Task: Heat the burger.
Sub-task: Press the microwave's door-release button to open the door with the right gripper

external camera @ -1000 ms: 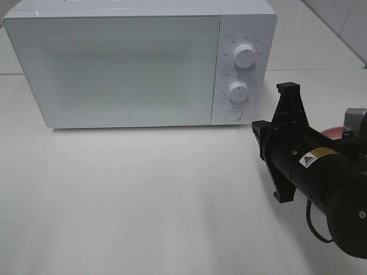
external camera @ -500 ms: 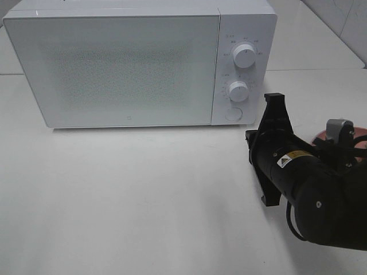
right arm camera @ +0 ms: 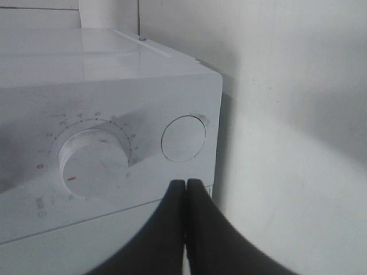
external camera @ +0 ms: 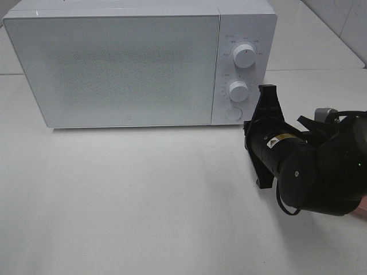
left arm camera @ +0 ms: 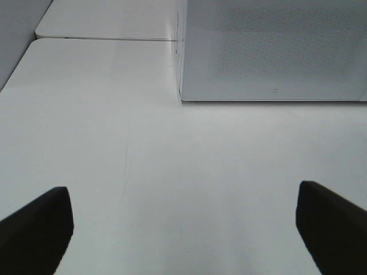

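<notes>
R gripper (right arm camera: 185, 184), fingers pressed together, sits just before round button (right arm camera: 183, 138) on microwave (external camera: 126, 63) right panel; L gripper (left arm camera: 182, 192) spread wide over worktop (left arm camera: 172, 160).

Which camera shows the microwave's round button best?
Right wrist: the button is close and plain, just ahead of the shut right claw. Exterior high shows it small, under the dials. Left wrist misses it.
</notes>
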Controlling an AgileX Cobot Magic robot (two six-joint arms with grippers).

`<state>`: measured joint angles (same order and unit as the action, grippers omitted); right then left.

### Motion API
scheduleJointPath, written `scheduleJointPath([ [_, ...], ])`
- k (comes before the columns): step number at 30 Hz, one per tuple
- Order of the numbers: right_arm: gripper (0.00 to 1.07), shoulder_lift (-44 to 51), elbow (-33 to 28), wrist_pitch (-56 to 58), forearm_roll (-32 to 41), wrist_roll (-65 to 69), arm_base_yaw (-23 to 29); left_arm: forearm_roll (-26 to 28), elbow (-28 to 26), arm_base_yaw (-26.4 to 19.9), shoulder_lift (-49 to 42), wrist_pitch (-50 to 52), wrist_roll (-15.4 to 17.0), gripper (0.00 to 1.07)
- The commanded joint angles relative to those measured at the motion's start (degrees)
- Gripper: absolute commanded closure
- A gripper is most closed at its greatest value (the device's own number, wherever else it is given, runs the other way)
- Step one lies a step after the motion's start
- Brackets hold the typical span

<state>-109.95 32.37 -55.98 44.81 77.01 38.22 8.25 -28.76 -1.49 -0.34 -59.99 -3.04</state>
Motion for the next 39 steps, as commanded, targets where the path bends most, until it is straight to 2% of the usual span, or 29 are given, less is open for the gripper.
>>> scheduleJointPath([
  [1, 1.07, -0.6, 1.1, 0.1, -0.9, 0.4, -1.2, 0.0, 0.1, -0.2, -1.4, 0.6, -0.1, 0.09],
  [6, 1.07, -2.6, 3.2, 1.8, -2.8, 1.2, -2.8, 0.0, 0.1, -0.2, -1.4, 0.6, -0.1, 0.09],
  [30, 1.07, -9.6, 11.1, 2.9, -1.7, 4.3, -2.8, 0.0, 0.1, -0.2, -1.4, 0.6, -0.1, 0.09],
  [39, 1.07, -10.3, 13.5, 4.1, -3.6, 3.8, -5.4, 0.0, 0.1, -0.2, -1.4, 0.6, -0.1, 0.09],
])
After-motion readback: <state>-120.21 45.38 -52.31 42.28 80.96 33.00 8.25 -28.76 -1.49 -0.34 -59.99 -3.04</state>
